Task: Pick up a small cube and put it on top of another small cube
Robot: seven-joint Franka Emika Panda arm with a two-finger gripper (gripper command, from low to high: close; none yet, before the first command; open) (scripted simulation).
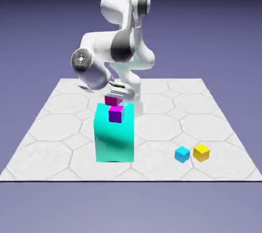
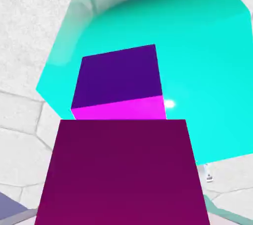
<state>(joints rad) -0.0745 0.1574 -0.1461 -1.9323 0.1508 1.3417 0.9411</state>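
The bright magenta-pink small cube (image 1: pixel 112 100) sits between the fingers of my gripper (image 1: pixel 115 94), which is shut on it. Directly under it, a little toward the camera in the exterior view, the dark purple cube (image 1: pixel 116 114) stands on top of the big teal block (image 1: pixel 115 137). Whether the two cubes touch cannot be told. In the hand view the held pink cube (image 2: pixel 121 169) fills the bottom and hides the fingertips. Beyond it shows the purple cube (image 2: pixel 118 75), with the teal block (image 2: pixel 202 70) around it.
A light blue cube (image 1: pixel 182 154) and a yellow cube (image 1: pixel 201 152) lie side by side on the hexagon-tiled table (image 1: pixel 204 114) at the exterior view's right front. The arm's base stands behind the teal block.
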